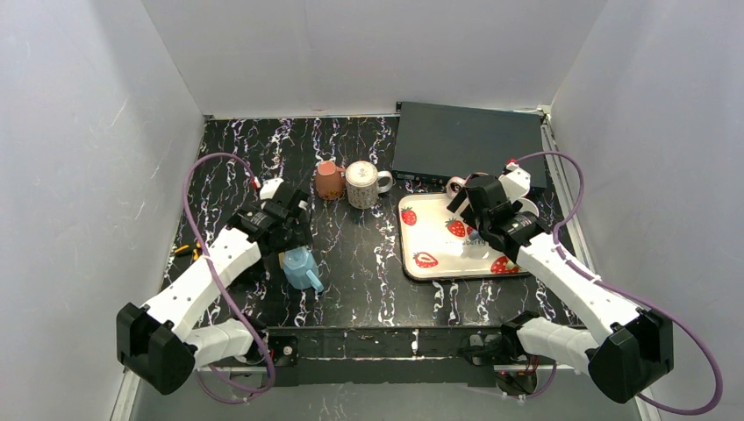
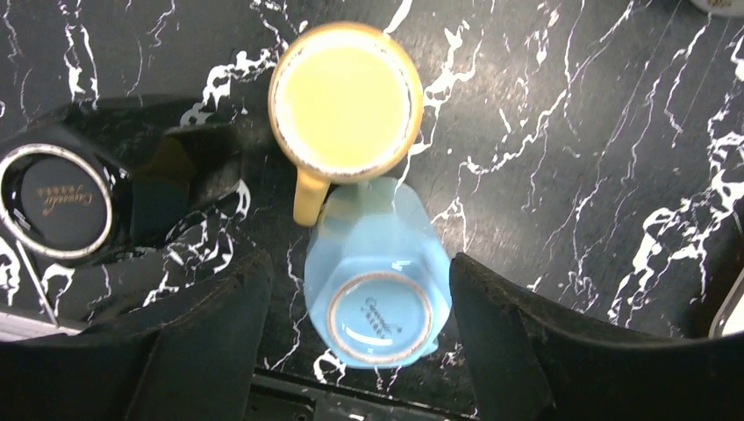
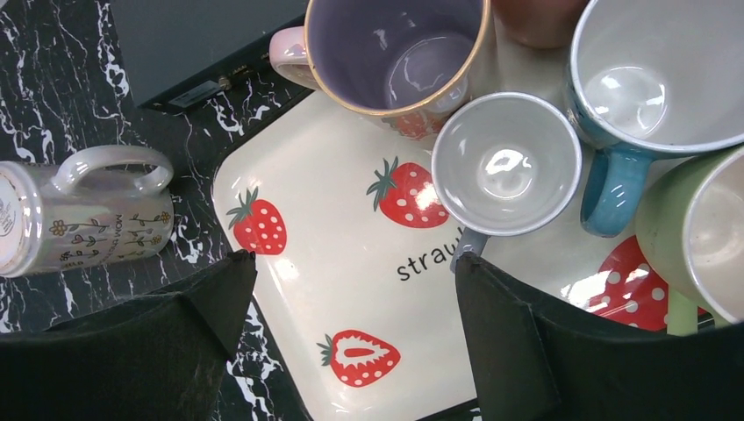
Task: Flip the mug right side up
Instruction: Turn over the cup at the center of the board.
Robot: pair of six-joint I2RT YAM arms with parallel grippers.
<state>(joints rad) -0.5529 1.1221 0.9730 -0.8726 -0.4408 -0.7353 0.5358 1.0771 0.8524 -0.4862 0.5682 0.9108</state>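
A: From above, where's the mug (image 1: pixel 303 267)?
B: Blue, front left, under the left gripper (image 1: pixel 291 239).
A: And the left wrist view?
B: Base toward the camera. Jaws stand wide astride it, not clamped, probably lining up to grasp and flip.
A: Right wrist?
B: Right gripper (image 3: pixel 351 263) gapes empty above the tray (image 3: pixel 307 158), seemingly keeping clear.

I'm looking into a lab test cell: plain white panels (image 1: pixel 88 132) wall in the marble-patterned table (image 1: pixel 368 263) on three sides, a black electronics box (image 1: pixel 465 145) sits at its far edge, and two robot arms (image 1: pixel 206 276) trailing purple cables (image 1: pixel 186 200) are bolted at its near edge.
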